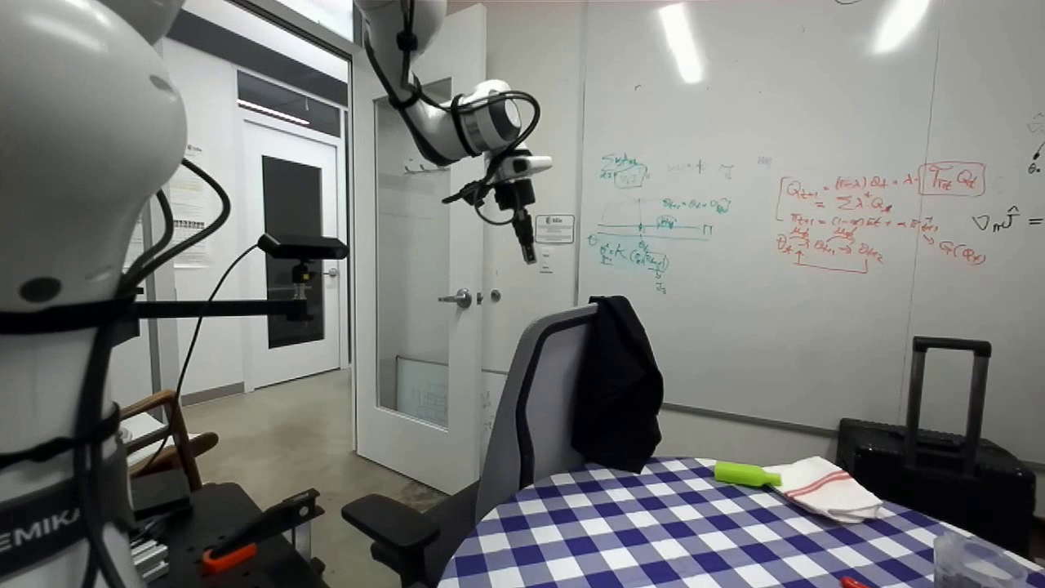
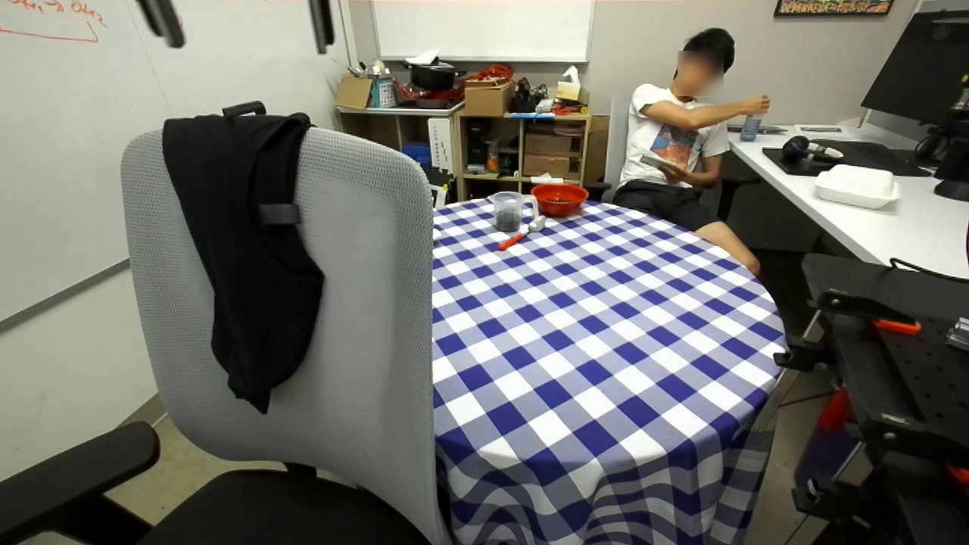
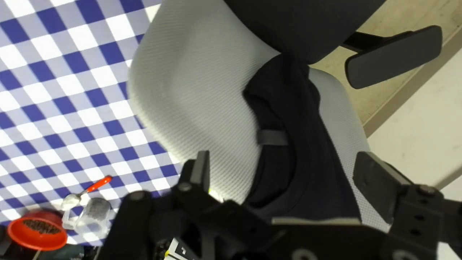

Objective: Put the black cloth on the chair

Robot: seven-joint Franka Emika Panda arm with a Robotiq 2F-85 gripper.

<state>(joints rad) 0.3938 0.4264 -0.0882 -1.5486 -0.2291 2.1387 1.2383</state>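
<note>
The black cloth (image 1: pixel 616 384) hangs over the top of the grey mesh chair's back (image 1: pixel 545 416). In an exterior view the cloth (image 2: pixel 250 250) drapes down the seat side of the chair back (image 2: pixel 371 295), with a small grey tag on it. My gripper (image 1: pixel 529 255) is above the chair back, apart from the cloth. Its two fingers also show wide apart at the top edge of an exterior view (image 2: pixel 247 42). In the wrist view the gripper (image 3: pixel 282 157) is open and empty, with the cloth (image 3: pixel 314 144) and chair back (image 3: pixel 202 83) below it.
A round table with a checked tablecloth (image 2: pixel 606 325) stands beside the chair. It bears a green bottle (image 1: pixel 747 474), a white towel (image 1: pixel 829 490), a clear cup (image 2: pixel 507 210), a red-handled spoon (image 2: pixel 515 241) and a red bowl (image 2: pixel 559 198). A person (image 2: pixel 681 144) sits behind it.
</note>
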